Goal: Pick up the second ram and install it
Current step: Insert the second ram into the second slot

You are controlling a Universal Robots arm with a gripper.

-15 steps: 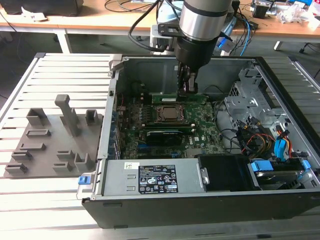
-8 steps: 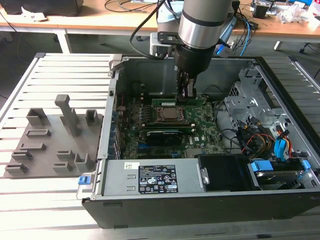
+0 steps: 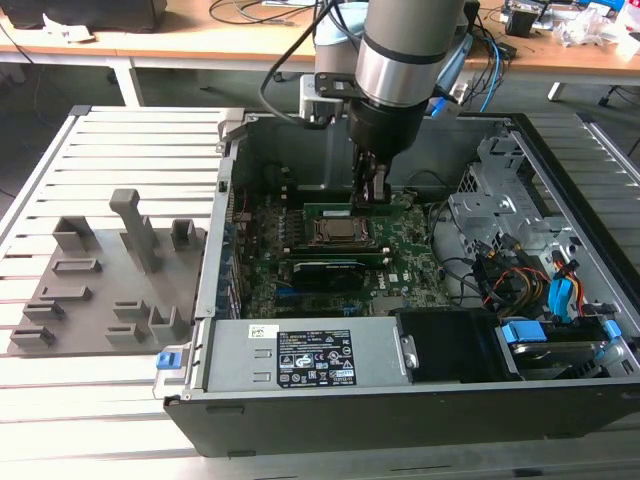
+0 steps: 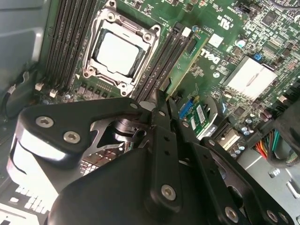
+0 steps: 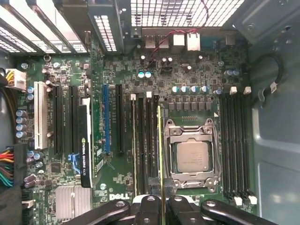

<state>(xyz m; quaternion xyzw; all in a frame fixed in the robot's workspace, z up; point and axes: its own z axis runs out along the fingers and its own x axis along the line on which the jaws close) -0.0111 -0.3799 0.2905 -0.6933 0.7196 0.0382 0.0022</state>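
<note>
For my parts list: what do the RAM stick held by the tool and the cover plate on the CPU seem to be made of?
The second ram: seemingly fibreglass circuit board, matte green, seen edge-on as a thin yellow-green strip between the fingers of the tool. The CPU cover plate: probably metal, a flat dull silver-grey surface with a soft sheen.

Lab: PC case, cabled desks.

Exterior view: the arm is cut off by the top edge, and its end effector covers part of the second ram, so the grip point is too small to make out. Second wrist view: the end effector's black body blocks the near part of the motherboard. First wrist view: the second ram shows edge-on as a thin line, its near end hidden between the fingers, which the frame edge crops.
</note>
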